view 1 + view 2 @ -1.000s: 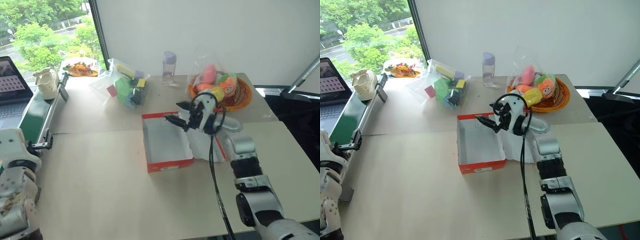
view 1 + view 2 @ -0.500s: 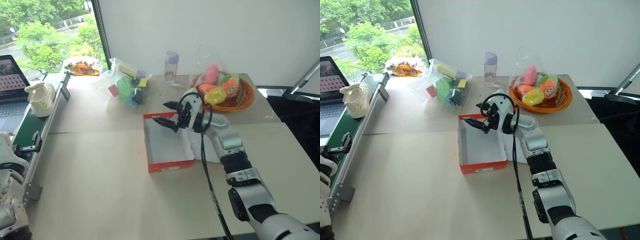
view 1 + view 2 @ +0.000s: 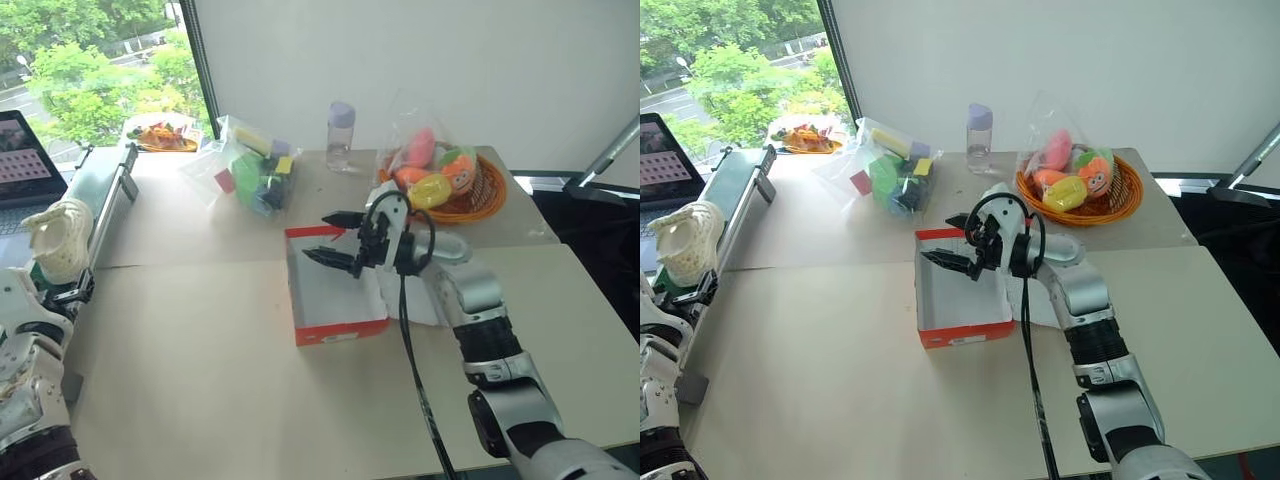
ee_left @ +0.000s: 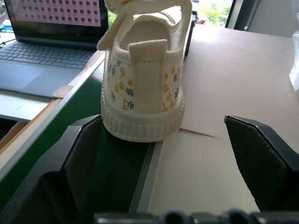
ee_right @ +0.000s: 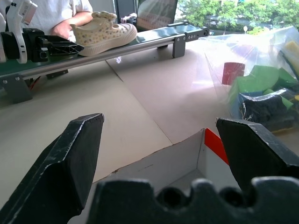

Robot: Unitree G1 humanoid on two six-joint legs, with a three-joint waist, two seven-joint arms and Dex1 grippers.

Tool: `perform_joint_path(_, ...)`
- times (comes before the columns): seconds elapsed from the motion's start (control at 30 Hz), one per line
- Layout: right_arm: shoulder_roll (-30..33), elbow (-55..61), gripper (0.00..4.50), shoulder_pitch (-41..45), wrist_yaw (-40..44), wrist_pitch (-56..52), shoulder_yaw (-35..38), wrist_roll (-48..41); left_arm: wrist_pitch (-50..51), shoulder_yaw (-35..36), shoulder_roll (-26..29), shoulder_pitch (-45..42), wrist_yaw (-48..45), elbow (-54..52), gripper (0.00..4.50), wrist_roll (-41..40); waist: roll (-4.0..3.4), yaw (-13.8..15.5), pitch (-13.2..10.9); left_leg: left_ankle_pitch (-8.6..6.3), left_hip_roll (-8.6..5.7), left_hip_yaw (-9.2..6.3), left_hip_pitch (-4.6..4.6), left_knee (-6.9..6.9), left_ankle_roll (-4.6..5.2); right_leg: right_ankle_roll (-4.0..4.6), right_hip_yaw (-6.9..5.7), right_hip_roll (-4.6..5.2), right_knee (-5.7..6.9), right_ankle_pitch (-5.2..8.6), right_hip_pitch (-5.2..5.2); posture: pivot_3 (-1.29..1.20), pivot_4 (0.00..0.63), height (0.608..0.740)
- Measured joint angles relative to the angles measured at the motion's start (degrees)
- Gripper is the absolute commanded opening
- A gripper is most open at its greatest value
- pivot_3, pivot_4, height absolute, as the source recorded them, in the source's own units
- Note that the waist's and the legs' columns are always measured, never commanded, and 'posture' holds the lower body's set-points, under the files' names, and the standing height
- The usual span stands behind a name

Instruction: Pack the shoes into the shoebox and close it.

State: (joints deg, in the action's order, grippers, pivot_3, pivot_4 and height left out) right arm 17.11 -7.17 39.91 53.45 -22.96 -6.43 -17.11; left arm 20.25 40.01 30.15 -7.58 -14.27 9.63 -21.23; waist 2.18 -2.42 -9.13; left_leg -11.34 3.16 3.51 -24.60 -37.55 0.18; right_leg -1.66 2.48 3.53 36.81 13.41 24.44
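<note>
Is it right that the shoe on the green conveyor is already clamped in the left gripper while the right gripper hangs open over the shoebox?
Not quite. The left wrist view shows the left gripper open, its fingers either side of the shoe, not clamped. The right gripper does hang open over the shoebox.

Hidden and cut-off parts at this moment

The right gripper [image 3: 333,238] and its forearm are covering part of the shoebox [image 3: 338,326], and the white tissue paper [image 3: 420,300] beside it is disappearing under the arm. The laptop [image 3: 20,165] is running off the picture's edge in the head views, its screen content too small to read. In the right wrist view a person [image 5: 56,14] behind the shoe [image 5: 102,31] is being cropped at the top. The shoe's toe is lying beyond the top of the left wrist view.
</note>
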Motion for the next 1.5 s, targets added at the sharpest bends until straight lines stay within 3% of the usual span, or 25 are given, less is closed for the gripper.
perform_joint_path(0.2,0.9,0.1,4.50,-0.2,-1.1,-0.1,0.1,0.1,-0.2,-0.4,0.1,-0.1,0.6,3.4,4.47,0.2,0.00,0.3,0.0,0.02,0.02,0.01,0.04,0.00,-0.03,0.05,-0.06,-0.01,0.10,-0.02,-0.01,0.00,0.150,0.740)
perform_joint_path(0.37,1.8,0.0,4.50,-0.2,-1.4,-0.1,0.1,0.3,1.1,-0.7,0.8,-0.6,1.6,3.9,3.10,0.4,-0.02,0.8,0.0,0.03,0.02,0.03,0.18,0.03,-0.05,0.06,-0.05,0.01,0.10,-0.01,-0.10,0.00,0.150,0.740)
perform_joint_path(0.5,2.0,0.0,4.50,-0.2,-1.7,0.0,0.1,0.7,1.2,-0.8,0.6,-0.6,1.7,3.1,2.83,-0.5,-0.02,1.4,0.0,0.03,0.03,0.06,0.24,0.12,-0.07,0.10,-0.04,0.00,0.10,-0.01,-0.10,0.00,0.150,0.740)
perform_joint_path(0.63,2.1,0.0,4.50,-0.2,-1.7,0.0,0.1,0.7,1.3,-1.4,-0.2,-0.4,2.8,1.3,2.83,-0.4,-0.01,1.8,0.0,0.05,0.04,0.06,0.21,0.15,-0.10,0.10,-0.06,0.01,0.09,0.00,-0.09,0.00,0.150,0.740)
perform_joint_path(0.77,2.0,0.0,4.50,0.1,-1.7,-0.8,0.2,0.0,1.4,-6.3,-0.5,-0.6,2.1,-6.3,2.83,0.0,0.17,2.1,0.0,0.10,0.07,0.05,-0.02,0.14,-0.18,0.08,-0.11,0.01,-0.05,-0.03,-0.01,0.00,0.150,0.740)
perform_joint_path(1.03,6.0,-5.1,4.50,6.5,-4.5,-16.7,6.4,-6.2,9.7,-19.3,-1.8,-5.9,0.5,-24.2,2.83,-2.1,0.18,1.7,0.0,0.12,0.03,0.08,-0.08,0.26,-0.16,0.06,-0.08,0.00,-0.17,-0.04,0.03,0.00,0.150,0.740)
perform_joint_path(1.17,7.5,-9.9,4.50,10.6,-6.3,-23.4,10.5,-8.4,12.8,-24.8,-5.2,-8.8,1.3,-26.7,2.83,-2.5,0.20,1.4,0.0,0.13,0.02,0.07,-0.10,0.29,-0.14,0.06,0.00,-0.09,-0.17,-0.03,0.08,0.00,0.150,0.740)
perform_joint_path(1.3,6.7,-11.9,4.50,14.4,-9.2,-34.1,17.8,-15.3,14.9,-31.7,-12.7,-13.6,3.6,-29.5,2.83,-2.7,0.23,1.6,-0.1,0.13,-0.05,0.01,-0.15,0.28,-0.13,-0.01,0.00,-0.08,-0.22,-0.01,0.02,0.00,0.150,0.740)
perform_joint_path(1.4,5.2,-10.2,4.50,14.2,-11.0,-37.3,18.6,-17.7,16.4,-35.9,-17.1,-16.3,4.8,-30.5,2.83,-3.3,0.23,1.5,-0.1,0.12,-0.08,0.00,-0.16,0.29,-0.12,-0.06,0.03,-0.08,-0.28,-0.01,0.00,0.00,0.150,0.740)
perform_joint_path(1.5,3.0,-8.5,4.50,12.8,-14.1,-38.1,19.8,-18.6,17.3,-39.7,-18.2,-16.4,4.7,-31.2,2.83,-2.4,0.21,1.2,-0.1,0.12,-0.10,-0.01,-0.16,0.30,-0.11,-0.07,0.08,-0.10,-0.22,0.00,0.06,0.00,0.150,0.740)
